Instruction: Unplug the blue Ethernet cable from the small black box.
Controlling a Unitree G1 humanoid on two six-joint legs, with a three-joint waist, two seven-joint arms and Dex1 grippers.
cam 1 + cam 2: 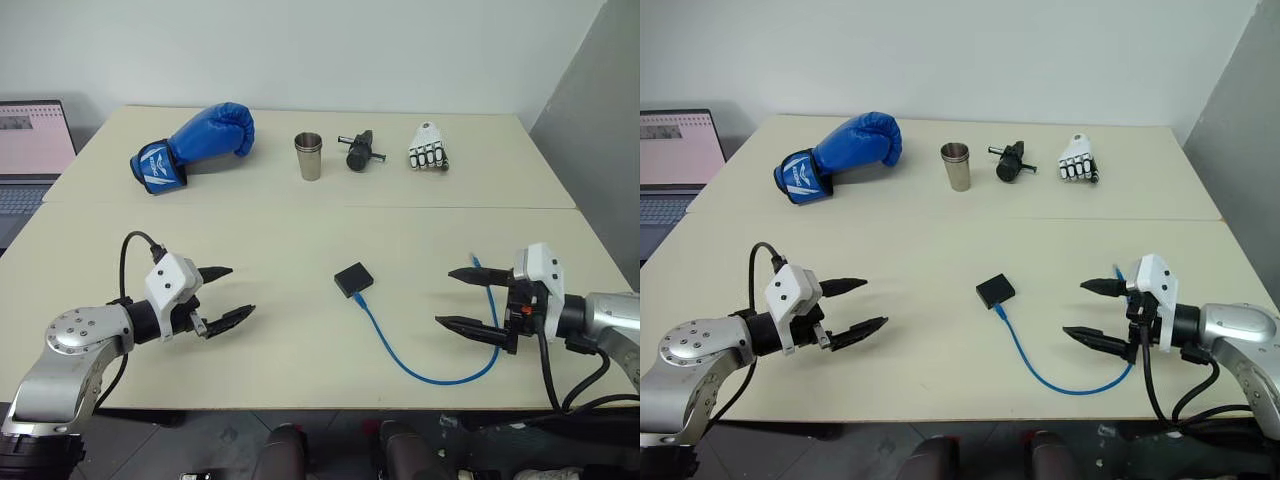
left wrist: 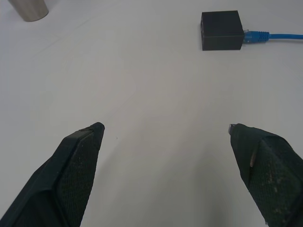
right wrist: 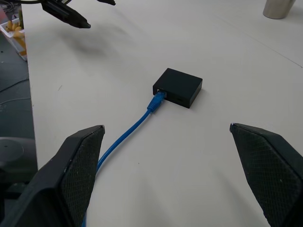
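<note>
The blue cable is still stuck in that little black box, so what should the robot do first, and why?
Probably bring the left gripper in to pin the small black box. The blue Ethernet cable is still plugged in, both grippers hang open and apart from it, and the right gripper sits nearer the cable for pulling.

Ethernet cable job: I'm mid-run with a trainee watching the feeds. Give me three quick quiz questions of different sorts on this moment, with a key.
1. True or false: the blue Ethernet cable is plugged into the small black box.
2. Multiple choice: how do the left gripper and the right gripper stand? A) both open, holding nothing; B) left shut on the cable; C) right shut on the box.
3. Short answer: which item on the far side of the table stands between the blue boxing glove and the black cylindrical gadget?

Key
1. True: its plug sits in the box's side.
2. A.
3. The steel cup.
</note>
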